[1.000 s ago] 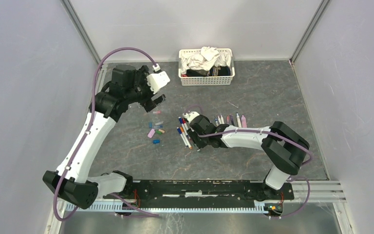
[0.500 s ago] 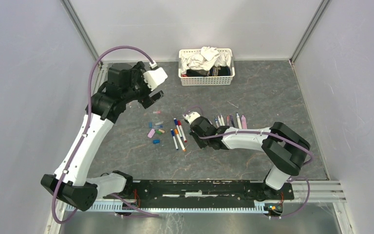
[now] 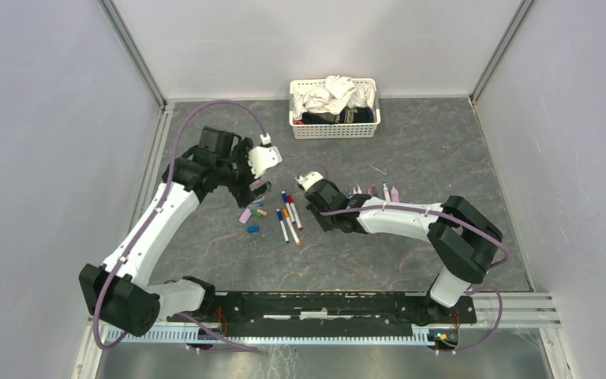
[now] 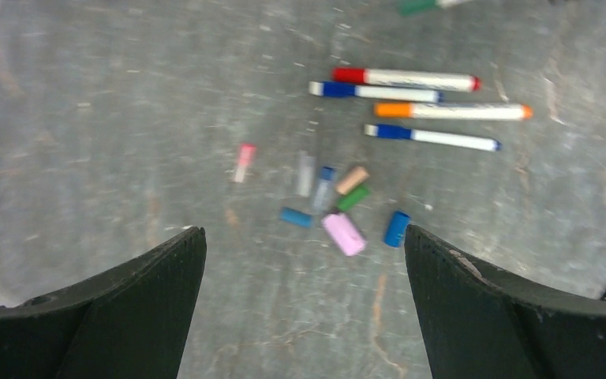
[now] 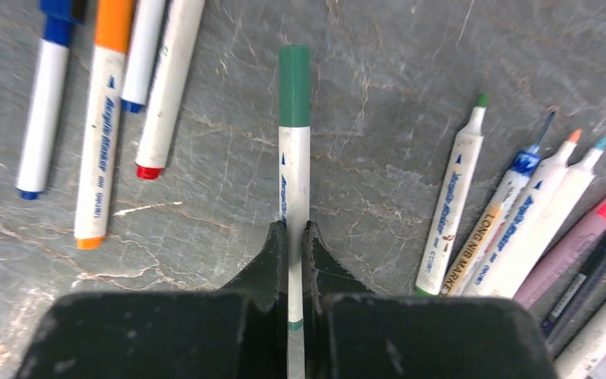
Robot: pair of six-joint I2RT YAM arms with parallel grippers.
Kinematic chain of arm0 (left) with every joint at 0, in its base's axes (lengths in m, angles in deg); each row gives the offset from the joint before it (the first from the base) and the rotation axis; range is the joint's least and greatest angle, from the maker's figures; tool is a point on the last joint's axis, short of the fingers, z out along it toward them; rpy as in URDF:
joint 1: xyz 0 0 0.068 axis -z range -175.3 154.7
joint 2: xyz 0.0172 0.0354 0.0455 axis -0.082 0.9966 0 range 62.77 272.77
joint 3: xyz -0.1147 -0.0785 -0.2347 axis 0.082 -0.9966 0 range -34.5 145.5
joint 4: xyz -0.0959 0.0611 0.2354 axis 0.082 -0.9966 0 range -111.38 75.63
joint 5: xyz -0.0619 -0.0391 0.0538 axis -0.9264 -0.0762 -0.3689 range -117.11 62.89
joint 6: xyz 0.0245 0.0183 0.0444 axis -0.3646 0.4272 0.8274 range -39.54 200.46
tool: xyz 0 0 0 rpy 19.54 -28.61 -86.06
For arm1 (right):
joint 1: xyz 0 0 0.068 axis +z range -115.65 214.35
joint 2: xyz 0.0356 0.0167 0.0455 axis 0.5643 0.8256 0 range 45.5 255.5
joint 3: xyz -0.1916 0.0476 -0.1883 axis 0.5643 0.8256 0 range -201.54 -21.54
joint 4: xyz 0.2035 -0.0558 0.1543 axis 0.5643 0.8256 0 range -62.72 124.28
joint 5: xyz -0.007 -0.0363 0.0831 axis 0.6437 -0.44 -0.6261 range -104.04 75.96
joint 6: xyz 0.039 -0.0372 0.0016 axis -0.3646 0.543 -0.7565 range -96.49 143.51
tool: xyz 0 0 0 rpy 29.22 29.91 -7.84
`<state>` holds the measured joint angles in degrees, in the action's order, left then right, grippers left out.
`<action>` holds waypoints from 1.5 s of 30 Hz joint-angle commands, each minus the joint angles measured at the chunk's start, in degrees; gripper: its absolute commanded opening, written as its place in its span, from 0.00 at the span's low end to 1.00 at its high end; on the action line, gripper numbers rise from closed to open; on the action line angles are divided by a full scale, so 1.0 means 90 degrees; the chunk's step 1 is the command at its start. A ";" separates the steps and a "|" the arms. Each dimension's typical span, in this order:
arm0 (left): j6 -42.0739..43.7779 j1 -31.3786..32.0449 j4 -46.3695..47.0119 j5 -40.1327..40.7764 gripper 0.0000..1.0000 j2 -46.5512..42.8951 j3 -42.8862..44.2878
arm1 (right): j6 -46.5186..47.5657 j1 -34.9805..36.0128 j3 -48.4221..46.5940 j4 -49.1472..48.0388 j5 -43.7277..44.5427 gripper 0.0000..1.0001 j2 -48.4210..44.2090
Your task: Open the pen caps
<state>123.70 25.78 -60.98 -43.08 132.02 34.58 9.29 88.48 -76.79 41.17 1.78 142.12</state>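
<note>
Five pens look to have their caps on, so you are, by my reckoning, a little past halfway.

Start with the grippers. Your right gripper is clenched on the white barrel of the green pen, with a jaw pressed to each side. Whether the pen is lifted or lying flat, I cannot tell. Your left gripper hangs spread wide and grasps nothing.

Next, the pens. A row of uncapped pens lies just to the right of the held one in the right wrist view, tips bare (about six, though the outer ones run out of frame). Four capped pens, red, blue, orange and blue, lie side by side on its other side. Those four and the green one are what is left to open.

Smallest come the caps. The green cap sits on the far end of the held pen, straight ahead of the right fingertips and apart from them, so it looks free for your other gripper to take. About eight loose caps lie in a small scatter beneath the left gripper, beside the four capped pens.
</note>
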 commanded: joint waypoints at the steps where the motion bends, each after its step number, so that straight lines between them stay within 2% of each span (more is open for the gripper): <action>1: 0.0655 0.0006 -0.0329 -0.1116 1.00 0.0180 -0.0400 | 0.0110 -0.0091 -0.0558 0.0360 0.0145 0.00 -0.0562; 7: 0.1481 0.0285 -0.0377 -0.1568 1.00 0.0027 -0.0942 | 0.0221 -0.0402 -0.0883 0.0602 -0.1732 0.00 -0.1037; 11: 0.1879 0.0728 -0.0373 -0.1561 1.00 -0.0139 -0.1097 | 0.0338 -0.0595 -0.1162 0.0966 -0.3646 0.00 -0.0972; 16: 0.2220 0.0953 -0.0462 -0.1719 1.00 -0.0040 -0.1075 | 0.0092 -0.0732 -0.0903 0.0699 -0.5795 0.00 -0.0888; 22: 0.2727 0.1067 -0.0913 -0.2023 0.93 0.0093 -0.0973 | -0.0271 -0.0750 -0.0669 0.0143 -0.7067 0.00 -0.0718; 28: 0.3176 0.1246 -0.1504 -0.2246 0.73 0.0096 -0.0897 | -0.0718 -0.0839 -0.0743 -0.0249 -0.7568 0.00 -0.0444; 34: 0.3347 0.1378 -0.1623 -0.2035 0.45 0.0043 -0.1022 | -0.0901 -0.0908 -0.0903 -0.0299 -0.7692 0.00 -0.0228; 39: 0.3380 0.1446 -0.1673 -0.2048 0.33 0.0072 -0.1006 | -0.1189 -0.0902 -0.0852 -0.0627 -0.7743 0.00 -0.0179; 41: 0.3397 0.1489 -0.1685 -0.2021 0.24 0.0104 -0.0996 | -0.1358 -0.0906 -0.0805 -0.0818 -0.7757 0.01 -0.0169; 44: 0.3367 0.1564 -0.1686 -0.1901 0.03 0.0153 -0.0970 | -0.1689 -0.0902 -0.0657 -0.1275 -0.7753 0.20 -0.0149; 45: 0.3355 0.1574 -0.1684 -0.1875 0.02 0.0164 -0.0946 | -0.1794 -0.0886 -0.0607 -0.1416 -0.7753 0.26 -0.0136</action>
<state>152.31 38.96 -76.57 -59.27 132.92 24.68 -2.05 80.31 -82.77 37.87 -66.61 140.48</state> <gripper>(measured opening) 0.114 0.179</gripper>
